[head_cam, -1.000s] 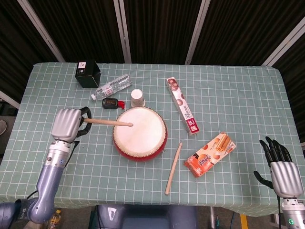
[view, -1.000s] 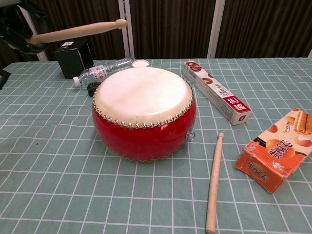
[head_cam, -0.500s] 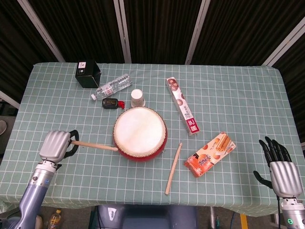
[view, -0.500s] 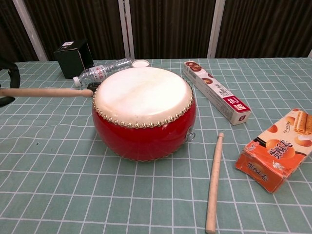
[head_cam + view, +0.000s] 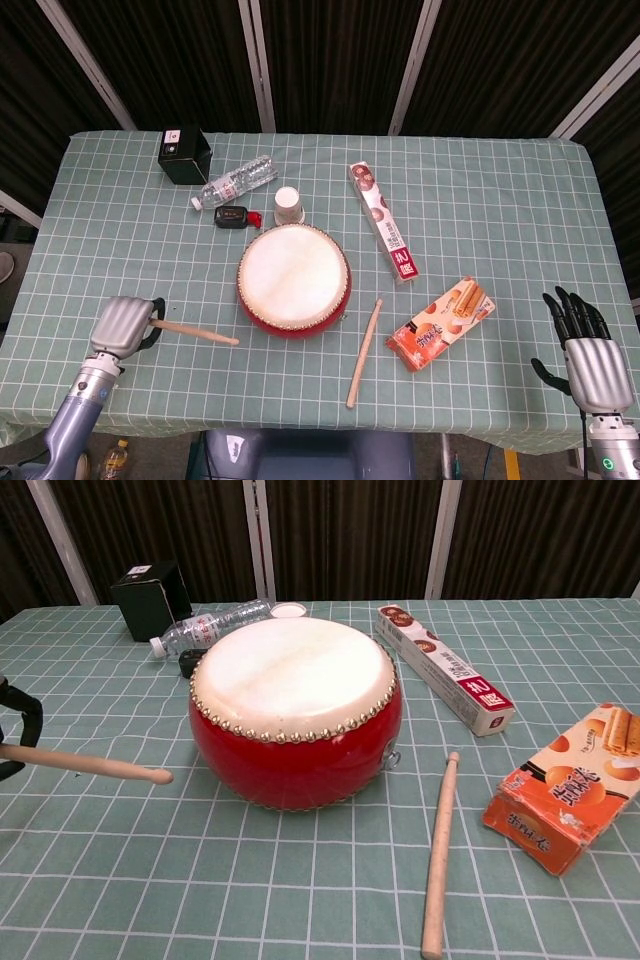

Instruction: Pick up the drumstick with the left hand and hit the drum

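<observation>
A red drum (image 5: 294, 279) (image 5: 297, 710) with a pale skin stands in the middle of the table. My left hand (image 5: 122, 324) grips one wooden drumstick (image 5: 197, 333) (image 5: 90, 767) low at the table's left front; its tip points at the drum's left side and stops short of it. At the left edge of the chest view only a dark bit of that hand (image 5: 18, 730) shows. A second drumstick (image 5: 364, 354) (image 5: 439, 854) lies on the cloth right of the drum. My right hand (image 5: 590, 356) hangs open over the table's front right corner, holding nothing.
Behind the drum are a paper cup (image 5: 288, 205), a water bottle (image 5: 236, 181), a black box (image 5: 184, 154) and a small black device (image 5: 231, 216). A long snack box (image 5: 383, 223) and an orange biscuit box (image 5: 441, 322) lie to the right. A green checked cloth (image 5: 500, 200) covers the table.
My left hand has come down and back toward the table's left front. The drumstick's tip left the drumhead and now sits low beside the drum.
</observation>
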Controlling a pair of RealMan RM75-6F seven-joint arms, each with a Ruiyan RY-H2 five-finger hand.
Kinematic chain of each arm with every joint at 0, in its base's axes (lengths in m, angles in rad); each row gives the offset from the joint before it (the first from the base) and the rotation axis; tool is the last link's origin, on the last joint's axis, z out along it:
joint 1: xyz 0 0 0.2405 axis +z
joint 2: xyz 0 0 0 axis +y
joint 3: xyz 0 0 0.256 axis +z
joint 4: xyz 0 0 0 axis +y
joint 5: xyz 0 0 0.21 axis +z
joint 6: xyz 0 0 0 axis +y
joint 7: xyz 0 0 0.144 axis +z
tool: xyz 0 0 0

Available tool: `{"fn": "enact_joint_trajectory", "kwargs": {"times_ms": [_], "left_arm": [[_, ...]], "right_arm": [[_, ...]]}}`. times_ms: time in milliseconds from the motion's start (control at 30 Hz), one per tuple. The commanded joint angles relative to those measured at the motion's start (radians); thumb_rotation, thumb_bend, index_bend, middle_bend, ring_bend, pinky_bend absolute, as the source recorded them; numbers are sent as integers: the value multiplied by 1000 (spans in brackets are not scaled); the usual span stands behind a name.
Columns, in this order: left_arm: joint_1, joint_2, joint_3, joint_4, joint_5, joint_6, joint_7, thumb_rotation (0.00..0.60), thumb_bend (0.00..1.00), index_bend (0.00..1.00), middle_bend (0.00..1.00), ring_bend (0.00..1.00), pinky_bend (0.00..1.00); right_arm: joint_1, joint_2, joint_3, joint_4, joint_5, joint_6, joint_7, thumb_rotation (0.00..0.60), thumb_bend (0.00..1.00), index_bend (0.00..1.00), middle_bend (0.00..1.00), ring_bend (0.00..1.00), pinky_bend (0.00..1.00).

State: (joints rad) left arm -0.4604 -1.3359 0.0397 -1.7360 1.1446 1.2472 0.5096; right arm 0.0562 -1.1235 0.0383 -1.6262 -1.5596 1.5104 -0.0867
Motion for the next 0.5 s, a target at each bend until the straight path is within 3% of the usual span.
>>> {"fn": "enact_joint_trajectory", "kwargs": {"times_ms": [33,133,233,367,500], "left_arm": [[-6,-20,-4,21,-23,-27,24,600,390,580,847,793,814],[-9,-22,-2,22,-39,-45,47,600,282,450,662,617,631],[-10,-15,-4,9,-72,-63,68,600,222,346,510,474,508],[-13,-4,-6,-6,-100,-77,91,600,176,245,372,354,403],[-14,3,-7,-16,-108,-81,104,600,156,209,311,299,356]], "right_arm": [[0,0,0,0,1,0,0,600,251,0,0,0,116],[0,0,1,-1,3,-1,-1,600,251,0,0,0,116],[0,-1,0,0,3,-2,-1,600,251,0,0,0,116],[0,0,-1,0,2,-2,2,600,251,0,0,0,116],[0,1,0,-2,1,-1,0,600,251,0,0,0,116]]}}
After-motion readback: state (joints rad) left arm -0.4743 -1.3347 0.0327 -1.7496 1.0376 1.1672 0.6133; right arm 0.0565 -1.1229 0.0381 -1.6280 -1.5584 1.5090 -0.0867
